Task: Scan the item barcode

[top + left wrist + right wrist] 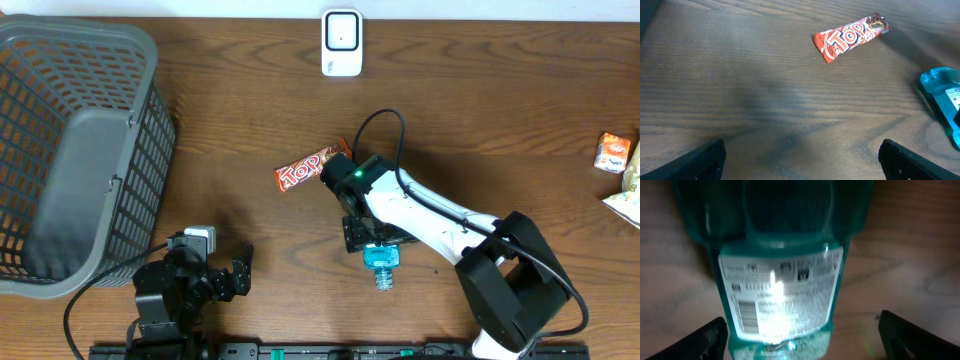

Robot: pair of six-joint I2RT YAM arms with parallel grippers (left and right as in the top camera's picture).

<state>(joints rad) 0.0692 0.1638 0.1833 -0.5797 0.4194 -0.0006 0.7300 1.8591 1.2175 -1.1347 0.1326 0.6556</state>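
Note:
A teal bottle lies on its side on the wooden table, its white label facing up. A barcode is printed at the label's left edge. My right gripper hangs over the bottle with its jaws open; the left finger stands close to the bottle's side and the right finger is well clear. From overhead the right gripper covers the bottle's upper part. My left gripper is open over bare wood near the front edge and holds nothing. A white device stands at the back.
A red "Top" candy bar lies left of the right arm. A grey mesh basket fills the left side. Snack packets sit at the right edge. The teal bottle also shows at the right of the left wrist view.

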